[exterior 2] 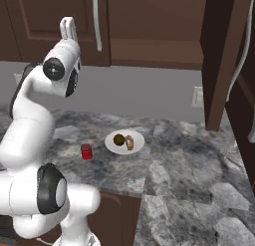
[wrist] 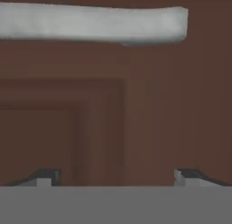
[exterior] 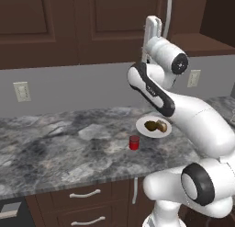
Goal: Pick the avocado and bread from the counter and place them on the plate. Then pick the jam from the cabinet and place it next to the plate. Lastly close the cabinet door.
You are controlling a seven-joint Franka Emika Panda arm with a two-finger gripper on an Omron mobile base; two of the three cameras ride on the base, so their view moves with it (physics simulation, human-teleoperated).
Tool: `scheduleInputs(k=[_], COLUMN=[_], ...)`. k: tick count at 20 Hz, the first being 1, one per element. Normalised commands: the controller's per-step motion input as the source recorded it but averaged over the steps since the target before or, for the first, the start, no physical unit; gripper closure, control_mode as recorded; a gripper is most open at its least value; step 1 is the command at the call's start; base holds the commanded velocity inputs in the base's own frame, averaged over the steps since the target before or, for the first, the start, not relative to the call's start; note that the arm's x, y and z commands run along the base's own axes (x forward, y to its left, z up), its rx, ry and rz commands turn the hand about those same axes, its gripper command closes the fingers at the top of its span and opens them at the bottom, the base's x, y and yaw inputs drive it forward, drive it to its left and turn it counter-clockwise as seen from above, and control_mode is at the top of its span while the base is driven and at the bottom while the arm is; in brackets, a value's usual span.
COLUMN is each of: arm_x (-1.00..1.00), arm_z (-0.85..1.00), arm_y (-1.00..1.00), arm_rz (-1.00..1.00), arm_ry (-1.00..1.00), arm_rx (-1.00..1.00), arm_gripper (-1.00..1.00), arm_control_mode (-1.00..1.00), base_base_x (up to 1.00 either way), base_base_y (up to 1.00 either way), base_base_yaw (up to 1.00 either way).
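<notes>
Soft, even light fills both base views, with no clear single source. The white arm (exterior: pixel 193 116) shows smooth shading and mild highlights on its rounded shells, without harsh glare. The grey marble counter (exterior: pixel 55 143) is evenly lit; the plate (exterior 2: pixel 124 142) and the red jar (exterior: pixel 134 142) cast only faint shadows. The dark brown cabinets (exterior 2: pixel 149 21) read dim. The hand view is blurry and coarse, the pale handle (wrist: pixel 90 23) soft-edged against the door.
</notes>
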Motion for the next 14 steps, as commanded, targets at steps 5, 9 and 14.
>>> scheduleInputs(k=[5, 9, 14], arm_x=[-0.58, -0.87, -1.0], arm_z=[0.55, 0.7, 0.23], arm_y=[-0.01, 0.0, 0.0], arm_rz=[0.13, 0.09, 0.0], arm_ry=[-0.03, -0.19, -0.12], arm_rx=[0.13, 0.05, 0.01], arm_gripper=[-1.0, -1.0, -1.0], arm_control_mode=[-1.0, -1.0, -1.0], base_base_x=[0.0, 0.0, 0.0], base_base_y=[0.0, 0.0, 0.0], base_base_yaw=[0.0, 0.0, 0.0])
